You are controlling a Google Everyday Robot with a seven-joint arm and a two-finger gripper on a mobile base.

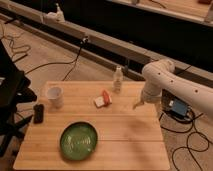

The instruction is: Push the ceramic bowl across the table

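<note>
In the camera view, the white arm (170,82) enters from the right, bends above the far right corner of the rectangular light wooden plank bench (130,137) and angles down to the end effector (136,104), low over the right-hand boards; it is spread open. The wide, shallow, glossy green ceramic bowl (78,140) sits near the front edge, left of centre, well apart from it, bare planks to its right.
</note>
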